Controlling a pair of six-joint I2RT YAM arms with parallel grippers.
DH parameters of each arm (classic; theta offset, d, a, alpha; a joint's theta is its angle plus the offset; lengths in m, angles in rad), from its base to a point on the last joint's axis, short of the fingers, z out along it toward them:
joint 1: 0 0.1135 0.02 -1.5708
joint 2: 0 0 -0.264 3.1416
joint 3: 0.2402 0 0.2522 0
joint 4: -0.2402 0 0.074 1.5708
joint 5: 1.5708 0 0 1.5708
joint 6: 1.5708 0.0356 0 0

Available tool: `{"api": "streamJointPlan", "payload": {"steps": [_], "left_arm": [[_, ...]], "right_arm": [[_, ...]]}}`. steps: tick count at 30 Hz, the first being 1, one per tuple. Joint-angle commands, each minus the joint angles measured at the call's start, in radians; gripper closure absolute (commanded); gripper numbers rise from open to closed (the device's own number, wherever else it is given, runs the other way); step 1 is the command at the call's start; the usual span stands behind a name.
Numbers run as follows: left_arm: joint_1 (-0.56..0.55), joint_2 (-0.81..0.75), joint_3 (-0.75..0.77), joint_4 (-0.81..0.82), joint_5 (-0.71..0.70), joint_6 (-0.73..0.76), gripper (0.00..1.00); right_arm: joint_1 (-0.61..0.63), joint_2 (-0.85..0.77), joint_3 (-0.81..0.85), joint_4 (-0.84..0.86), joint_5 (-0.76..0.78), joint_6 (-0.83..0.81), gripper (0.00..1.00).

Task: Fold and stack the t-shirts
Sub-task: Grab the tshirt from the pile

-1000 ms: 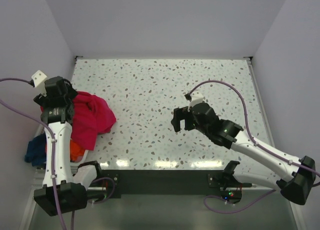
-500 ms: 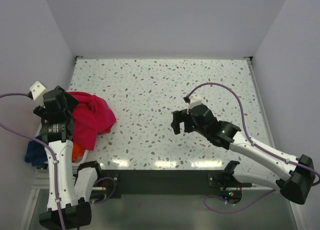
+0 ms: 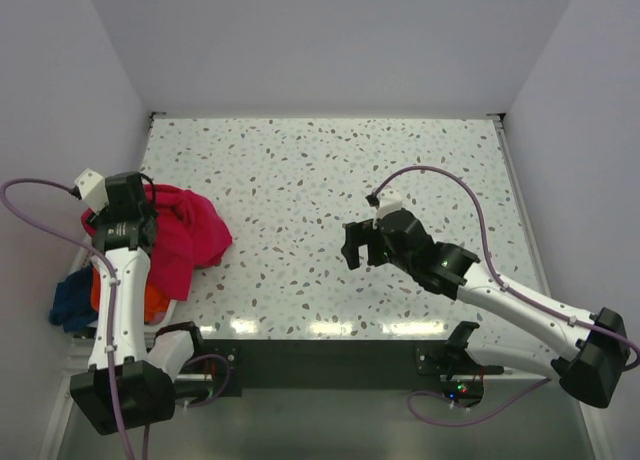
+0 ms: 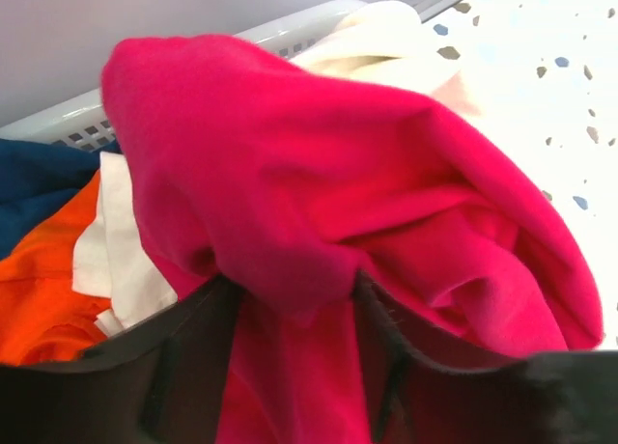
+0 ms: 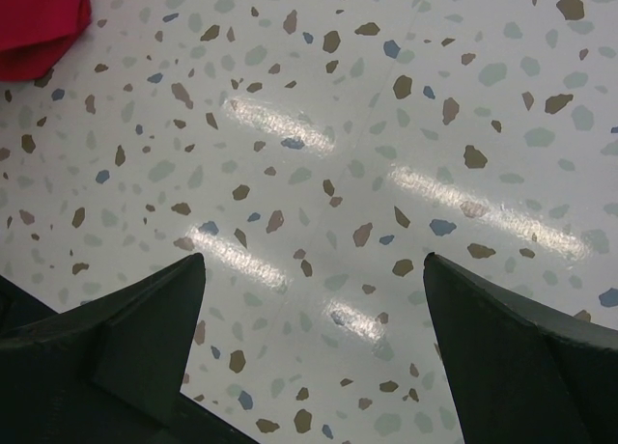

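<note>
Your left hand (image 3: pixel 128 208) has edged a little to the right since half a second ago and now sits over the left side of the red shirt (image 3: pixel 190 235). The shirt itself has hardly shifted, and your right arm has barely stirred.

From the left wrist you can see that hand closing on a bunched fold of the red shirt, with the cloth between its half-open fingers (image 4: pixel 208 328) and bulging above them. The red shirt lies crumpled, partly on the left edge of the desk (image 3: pixel 320 170) and partly over the pile beside it. That pile sits in a white basket (image 4: pixel 193 48) off the desk's left side. In it, a cream shirt (image 4: pixel 386 29) lies under and behind the red one, an orange shirt (image 4: pixel 39 299) is at the lower left, and a blue shirt (image 4: pixel 39 174) lies against the basket wall.

Your right hand (image 3: pixel 355 245) hangs over the bare middle of the desk, well apart from the shirts. It is released, with its fingers (image 5: pixel 145 338) spread wide and nothing between them. A corner of the red shirt shows at the top left of its wrist view.
</note>
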Motion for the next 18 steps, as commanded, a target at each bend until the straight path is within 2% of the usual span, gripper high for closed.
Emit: {"api": "streamJointPlan", "payload": {"steps": [1, 2, 4, 5, 8, 11, 18], "left_arm": [[0.006, 0.042, 0.007, 0.072, -0.051, -0.022, 0.47], [0.008, 0.053, 0.008, 0.077, -0.051, -0.02, 0.58], [0.006, 0.059, 0.033, 0.076, -0.054, -0.014, 0.69], [0.008, 0.059, 0.057, 0.076, -0.053, -0.013, 0.78], [0.006, 0.05, 0.096, 0.076, -0.041, 0.007, 0.93], [0.008, 0.051, 0.17, 0.054, -0.024, 0.015, 1.0], [0.008, 0.048, 0.293, 0.031, 0.004, 0.012, 1.0]], "right_arm": [[0.0, 0.004, 0.004, 0.031, 0.009, -0.008, 0.01], [0.0, 0.001, 0.007, 0.029, 0.013, -0.008, 0.01], [0.0, -0.004, 0.007, 0.02, 0.019, -0.01, 0.01], [-0.001, -0.004, 0.007, 0.018, 0.019, -0.011, 0.01], [-0.001, 0.001, 0.015, 0.012, 0.016, -0.011, 0.01], [0.0, 0.012, 0.035, 0.003, 0.003, -0.013, 0.01], [0.0, 0.024, 0.086, -0.048, -0.015, -0.042, 0.01]]}}
